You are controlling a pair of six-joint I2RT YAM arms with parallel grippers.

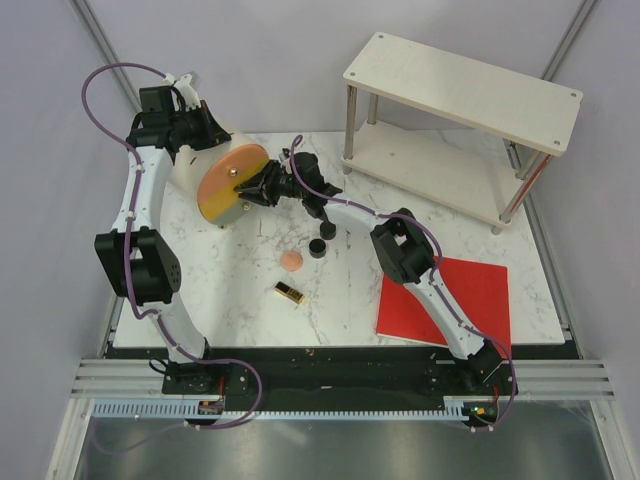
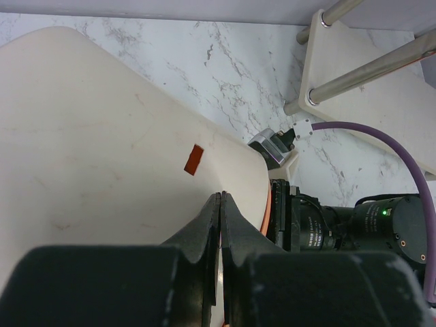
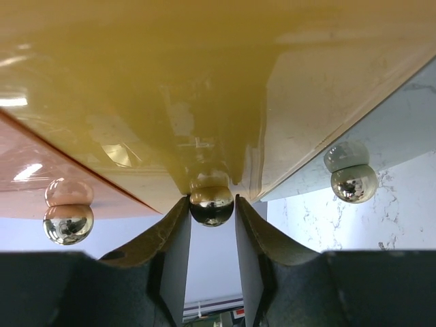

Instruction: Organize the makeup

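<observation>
Cream plastic, the case (image 1: pixel 190 165) stands upright. The left gripper (image 2: pixel 220 204) is shut and empty against its top, I judge to steady it (so the drawer can be pulled). The right gripper (image 3: pixel 212 212) clamps the shiny knob (image 3: pixel 211 203) of the yellow middle drawer. Outside the case, on the marble table (image 1: pixel 210 290), wait the black compacts (image 1: pixel 317 248), the peach puff (image 1: pixel 291 260) and the lipstick (image 1: pixel 289 292).

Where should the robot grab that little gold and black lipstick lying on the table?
Around its middle, coming straight down from above. The lipstick lies flat and slanted on the table, nothing touching it, so a grip turned crosswise to its length should close on both long sides.
</observation>
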